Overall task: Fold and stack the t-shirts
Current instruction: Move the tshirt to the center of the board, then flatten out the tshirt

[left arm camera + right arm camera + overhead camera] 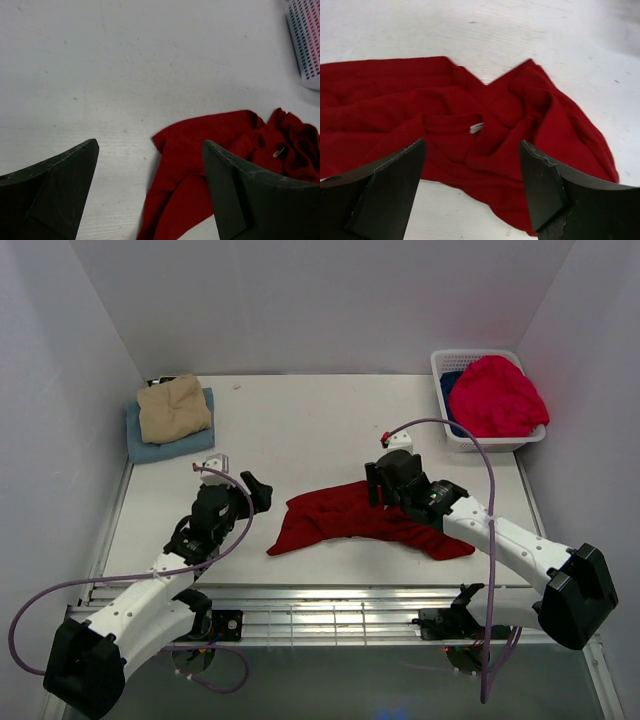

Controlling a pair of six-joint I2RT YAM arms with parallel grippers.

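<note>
**Top view.** The tan t-shirt (173, 408) lies folded on the folded light blue t-shirt (140, 448) at the far left corner of the desk (320, 420); these two appear finished. The pinkish-red t-shirt (497, 395) is heaped in the white basket (470, 354) at the far right, and the deep blue t-shirt (451, 390) shows beside it, so both are judged untouched. The dark red t-shirt (360, 522) lies unfolded and rumpled at mid-desk. It is between the left hand (256, 490), just off its left end, and the right hand (378, 485), over its far edge. About three of the five shirts remain to be folded.

**Left wrist view.** The left hand (150, 145) is released, with its fingers spread and nothing between them. The dark red t-shirt (215, 135) lies ahead and to the right, rumpled on the desk (125, 60). The basket (307, 40) is at the upper right.

**Right wrist view.** The right hand (472, 145) is likewise released and hovers over the dark red t-shirt (395, 95). The cloth is creased around the collar, where a white label (476, 128) shows, and one pointed corner is flung out to the right.
</note>
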